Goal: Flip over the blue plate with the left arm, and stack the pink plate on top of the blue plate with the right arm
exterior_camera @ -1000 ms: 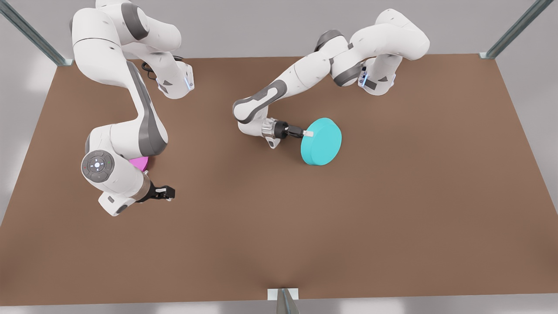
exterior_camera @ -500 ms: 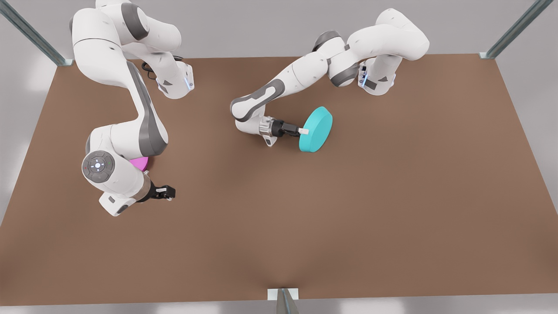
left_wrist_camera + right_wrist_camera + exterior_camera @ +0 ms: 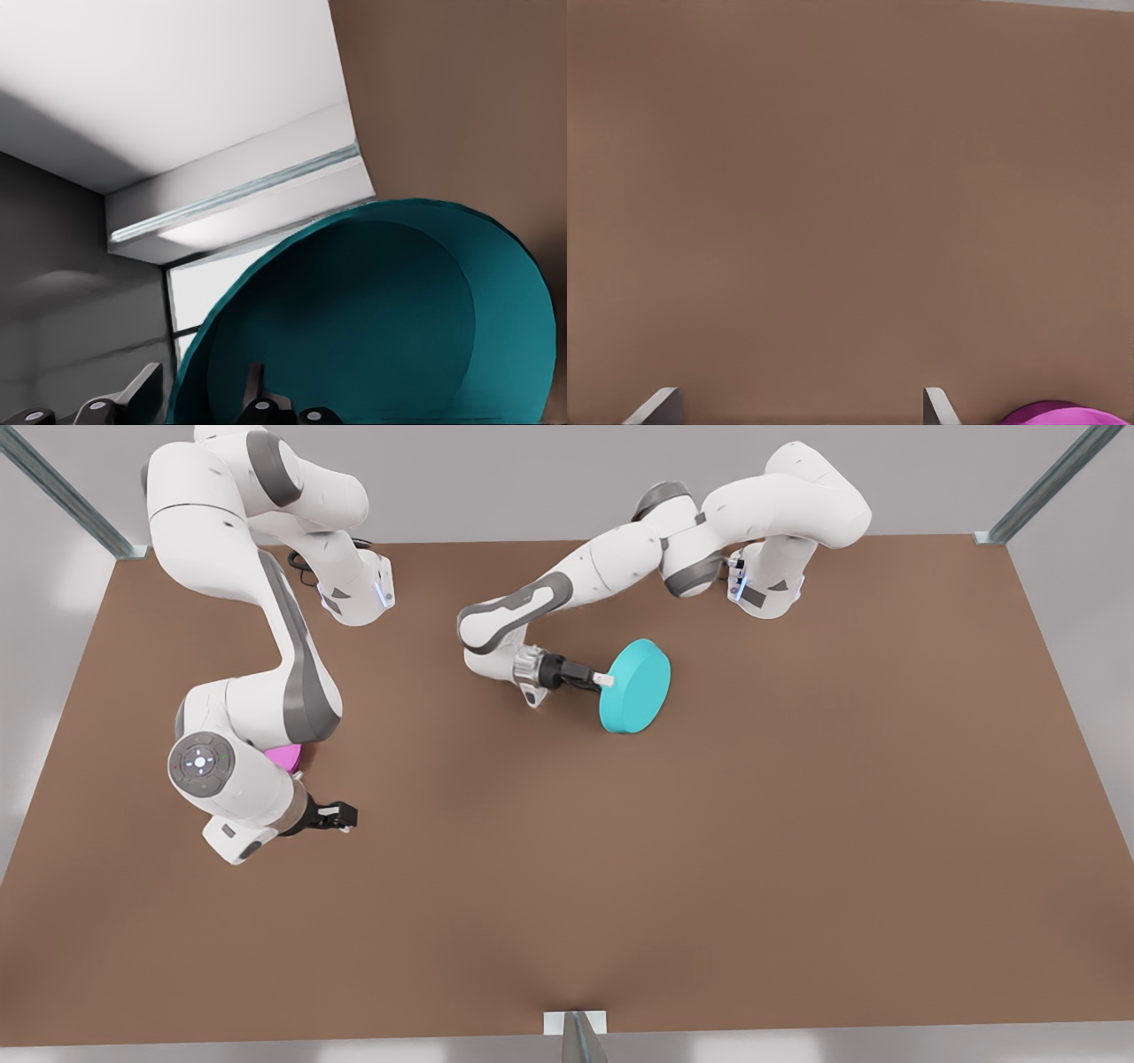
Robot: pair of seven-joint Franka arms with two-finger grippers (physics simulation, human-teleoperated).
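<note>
Front view: table | blue plate tilted on edge mid-table, rim pinched by left gripper | pink plate under right arm, just behind right gripper, fingers parted, waiting.

Soft, even light falls from above on the matte brown tabletop, which shows no glare. Shadows on it are faint and diffuse: a slightly darker patch lies beneath the tilted round turquoise plate, and another under the white arm's elbow beside the magenta-pink plate. Pale bright patches mark the grey floor beyond the tabletop's edges. In the left wrist view the turquoise plate's hollow reads dark teal, shaded, against a bright white wall and a lit window strip behind it. The right wrist view renders the tabletop flat and evenly lit, with softened edges on the two pale fingertips.
</note>
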